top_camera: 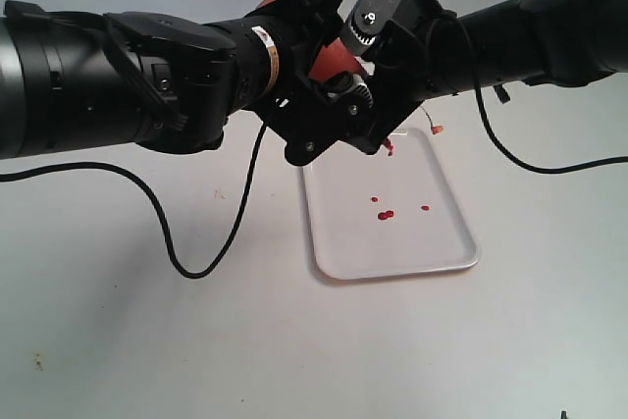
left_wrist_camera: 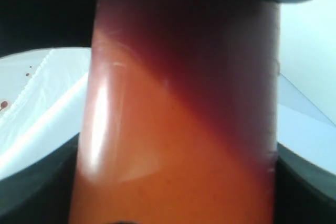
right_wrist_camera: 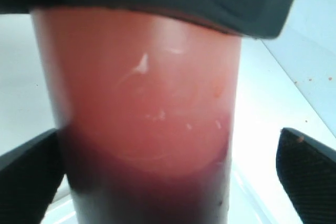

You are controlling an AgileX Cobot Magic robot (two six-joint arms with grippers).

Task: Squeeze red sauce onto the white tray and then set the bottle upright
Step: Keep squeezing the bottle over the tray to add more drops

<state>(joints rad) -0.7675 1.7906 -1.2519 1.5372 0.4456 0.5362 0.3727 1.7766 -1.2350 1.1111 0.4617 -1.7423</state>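
Red bottle [left_wrist_camera: 178, 119] fills both wrist views, grasped by left pincer [left_wrist_camera: 173, 182]; right pincer [right_wrist_camera: 168, 177] released. Squeezing looks done, sauce drops [top_camera: 385, 214] on tray [top_camera: 451, 242]; next, stand bottle upright on worktop [top_camera: 147, 340].

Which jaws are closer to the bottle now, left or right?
Left. The left jaws press on the bottle from both sides. The right jaws stand open around it, with a clear gap on one side.

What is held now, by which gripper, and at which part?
The left gripper holds the bottle by its cylindrical body, one finger on each side. The right gripper is open around the same body, not gripping it.
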